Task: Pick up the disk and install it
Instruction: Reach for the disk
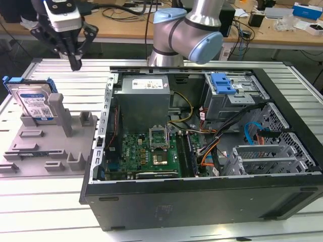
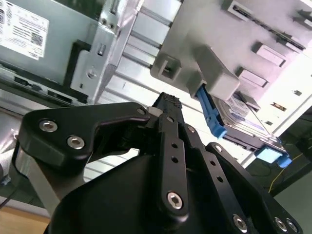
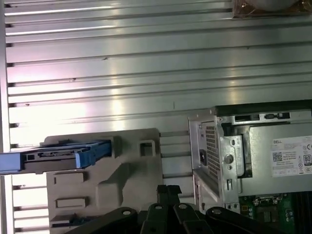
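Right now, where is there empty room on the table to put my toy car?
The table is bare along the strip in front of the grey holder and the computer case, nearest the exterior camera. Another bare patch lies behind the holder, below the gripper. Crowded: inside the case, and the holder where the disk stands.

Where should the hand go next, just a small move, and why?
Probably sideways toward the exterior view's left, to come over the disk. The hand hangs empty and shut, higher than the disk and off to the exterior view's right of it. The disk stands on edge in the grey holder, untouched.
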Motion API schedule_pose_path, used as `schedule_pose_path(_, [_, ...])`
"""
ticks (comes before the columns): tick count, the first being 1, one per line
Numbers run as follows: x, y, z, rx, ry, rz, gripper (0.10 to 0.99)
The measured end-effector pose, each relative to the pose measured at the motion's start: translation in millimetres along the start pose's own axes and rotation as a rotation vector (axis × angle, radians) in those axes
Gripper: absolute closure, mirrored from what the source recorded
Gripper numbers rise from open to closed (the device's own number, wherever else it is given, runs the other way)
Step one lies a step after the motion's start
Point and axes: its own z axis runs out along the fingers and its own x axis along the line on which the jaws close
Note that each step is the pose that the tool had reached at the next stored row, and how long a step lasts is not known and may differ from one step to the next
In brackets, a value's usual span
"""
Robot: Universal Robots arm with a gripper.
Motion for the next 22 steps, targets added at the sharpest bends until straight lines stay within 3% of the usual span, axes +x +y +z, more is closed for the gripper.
schedule_pose_path(13, [73.3,13.3,3.5,0.0,0.0051,0.0,0.98])
schedule_pose_path(19, [98.0,19.7,5.0,0.001,0.0088,0.001,0.98])
schedule_pose_path(22, [99.8,19.9,5.2,0.001,0.0105,0.001,0.98])
